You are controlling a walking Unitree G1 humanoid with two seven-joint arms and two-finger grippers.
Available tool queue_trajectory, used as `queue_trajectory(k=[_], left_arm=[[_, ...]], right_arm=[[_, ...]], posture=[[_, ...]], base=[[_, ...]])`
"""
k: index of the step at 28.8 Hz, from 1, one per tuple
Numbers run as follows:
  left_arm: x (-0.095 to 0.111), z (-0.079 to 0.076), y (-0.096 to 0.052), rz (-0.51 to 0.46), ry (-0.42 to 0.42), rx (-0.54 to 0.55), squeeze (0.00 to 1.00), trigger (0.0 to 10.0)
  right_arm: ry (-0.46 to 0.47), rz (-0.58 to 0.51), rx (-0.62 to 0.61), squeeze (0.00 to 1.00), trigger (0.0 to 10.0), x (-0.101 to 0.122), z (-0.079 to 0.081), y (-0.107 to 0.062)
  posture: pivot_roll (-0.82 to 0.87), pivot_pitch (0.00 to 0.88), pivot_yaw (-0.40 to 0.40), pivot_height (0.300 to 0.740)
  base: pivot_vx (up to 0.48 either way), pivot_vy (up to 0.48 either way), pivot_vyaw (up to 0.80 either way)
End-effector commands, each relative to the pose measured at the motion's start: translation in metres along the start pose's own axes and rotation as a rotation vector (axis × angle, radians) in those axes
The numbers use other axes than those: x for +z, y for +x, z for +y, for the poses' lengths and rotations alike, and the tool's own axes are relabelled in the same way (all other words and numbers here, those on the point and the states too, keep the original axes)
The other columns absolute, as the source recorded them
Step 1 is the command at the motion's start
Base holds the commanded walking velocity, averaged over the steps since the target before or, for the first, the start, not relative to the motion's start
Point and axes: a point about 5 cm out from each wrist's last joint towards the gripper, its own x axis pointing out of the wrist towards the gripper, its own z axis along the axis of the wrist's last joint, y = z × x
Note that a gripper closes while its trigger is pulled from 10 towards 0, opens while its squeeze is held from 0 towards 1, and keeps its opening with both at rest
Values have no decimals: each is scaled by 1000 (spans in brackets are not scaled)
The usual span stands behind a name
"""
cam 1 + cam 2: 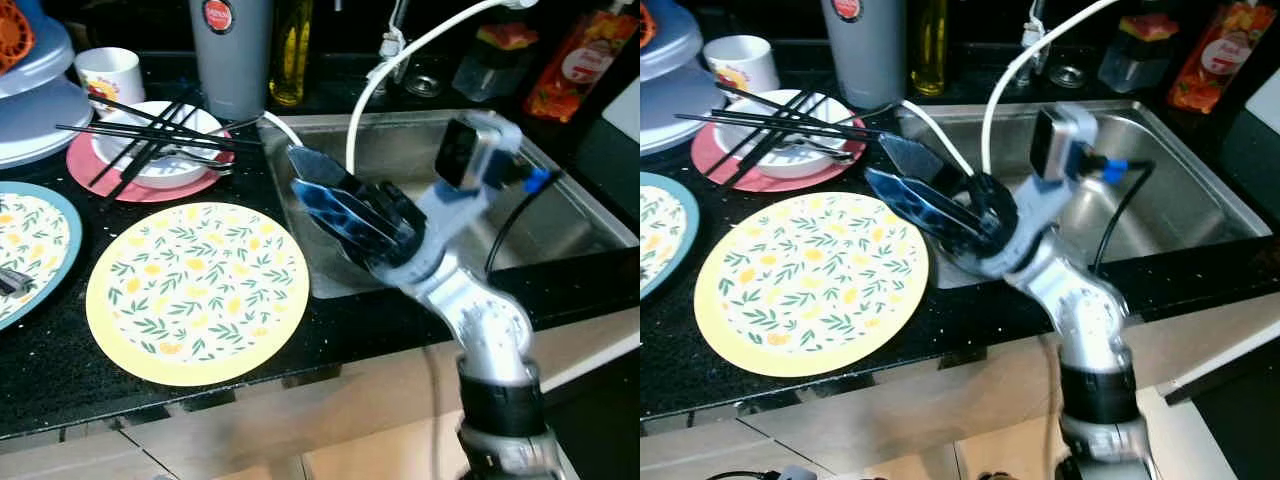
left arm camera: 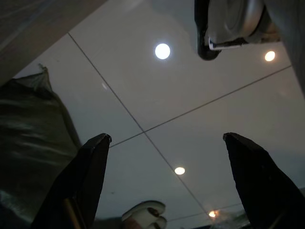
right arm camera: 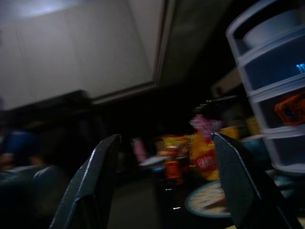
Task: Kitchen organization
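Note:
My right gripper (image 1: 300, 178) hangs over the left rim of the steel sink (image 1: 570, 215), its two black fingers open and pointing toward the dishes, with nothing between them. Just to its left, a yellow plate with a leaf pattern (image 1: 197, 290) lies flat on the black counter. Behind that, a white bowl (image 1: 150, 150) sits on a pink plate, with black chopsticks (image 1: 140, 135) laid across it. A blue-rimmed patterned plate (image 1: 25, 245) lies at the far left. My left gripper (image 2: 167, 138) is open over a tiled floor that reflects round lights.
A grey tumbler (image 1: 232, 55), an oil bottle (image 1: 290, 50) and a white cup (image 1: 110, 72) stand at the back. Stacked pale containers (image 1: 35, 100) fill the back left. A white hose (image 1: 375, 90) arcs over the sink. A red packet (image 1: 585, 60) stands at the back right.

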Motion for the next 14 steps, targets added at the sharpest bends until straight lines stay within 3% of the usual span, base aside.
queue_trajectory(k=[1,10,14], left_arm=[[-8,0,0,25,20,-7,0,10000],[-7,0,0,25,66,-9,0,10000],[-7,0,0,27,63,-9,0,10000]], right_arm=[[31,-3,94,0,10000,-4,20,-4],[115,10,132,0,10000,-7,40,-15],[149,93,110,0,10000,-19,44,-19]], posture=[[95,92,-71,740],[71,93,-60,740],[64,95,-58,740]], base=[[0,0,0],[0,0,0],[-138,0,0]])
